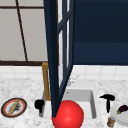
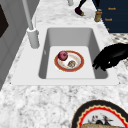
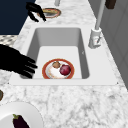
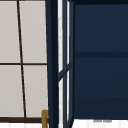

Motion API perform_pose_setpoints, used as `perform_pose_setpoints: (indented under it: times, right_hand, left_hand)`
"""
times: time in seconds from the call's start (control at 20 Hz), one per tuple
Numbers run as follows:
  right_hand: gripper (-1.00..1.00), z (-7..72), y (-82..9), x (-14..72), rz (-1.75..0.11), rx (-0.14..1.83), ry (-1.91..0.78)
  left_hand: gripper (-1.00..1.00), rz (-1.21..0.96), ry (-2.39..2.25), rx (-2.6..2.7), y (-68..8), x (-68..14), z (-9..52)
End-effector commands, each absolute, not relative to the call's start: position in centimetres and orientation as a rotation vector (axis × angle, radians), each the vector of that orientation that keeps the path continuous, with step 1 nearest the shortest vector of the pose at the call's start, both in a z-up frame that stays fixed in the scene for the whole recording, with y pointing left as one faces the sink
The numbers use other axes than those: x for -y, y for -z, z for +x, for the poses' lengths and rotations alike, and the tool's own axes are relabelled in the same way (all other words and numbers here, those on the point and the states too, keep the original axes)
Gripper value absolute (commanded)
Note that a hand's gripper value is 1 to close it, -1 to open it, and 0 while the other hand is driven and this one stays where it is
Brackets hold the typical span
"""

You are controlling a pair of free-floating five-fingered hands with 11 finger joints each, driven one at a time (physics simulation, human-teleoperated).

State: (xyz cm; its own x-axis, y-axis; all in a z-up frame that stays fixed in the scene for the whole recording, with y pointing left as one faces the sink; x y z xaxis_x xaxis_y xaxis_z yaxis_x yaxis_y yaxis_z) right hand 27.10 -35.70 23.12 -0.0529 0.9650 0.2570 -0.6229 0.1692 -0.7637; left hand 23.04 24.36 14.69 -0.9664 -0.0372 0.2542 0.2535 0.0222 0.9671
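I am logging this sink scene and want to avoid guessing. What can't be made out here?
- Front view: the sink floor is hidden by a red ball and an open cabinet door.
- Left side view: the plate on the counter is cut off by the bottom edge.
- Right side view: the eggplant is cut by the bottom edge.
- Side views: the brown item beside the apple is too blurred to name.

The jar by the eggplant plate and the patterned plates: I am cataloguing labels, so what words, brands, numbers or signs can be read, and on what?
None can be read.
Jar: its label is too blurred to read.
Patterned plate on the counter: dark marks at its centre, not legible as text.
Plate in the sink: no writing visible.
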Motion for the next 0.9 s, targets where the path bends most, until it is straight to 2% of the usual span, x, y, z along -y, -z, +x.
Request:
perform_pose_setpoints:
  times: [0.0, 0.25, 0.55, 0.75, 0.85]
  right_hand:
    - [-1.0, 29.1, -22.5, 33.1, -0.532, 0.863, -1.406]
    - [-1.0, 31.2, -21.5, 31.4, -0.617, 0.902, -1.437]
    - [-1.0, 31.3, -20.4, 31.4, -0.629, 1.056, -1.475]
    - [-1.0, 31.3, -20.7, 30.9, -0.635, 1.06, -1.503]
    - [-1.0, 31.2, -20.6, 31.1, -0.58, 1.056, -1.394]
  left_hand:
    - [0.0, -0.225, 2.049, 2.085, -14.7, -24.4, 23.0]
    - [0.0, -0.225, 2.049, 2.085, -14.7, -24.4, 23.0]
    - [0.0, -0.225, 2.049, 2.085, -14.7, -24.4, 23.0]
    - [0.0, -0.225, 2.049, 2.085, -14.7, -24.4, 23.0]
    - [0.0, -0.225, 2.049, 2.085, -14.7, -24.4, 23.0]
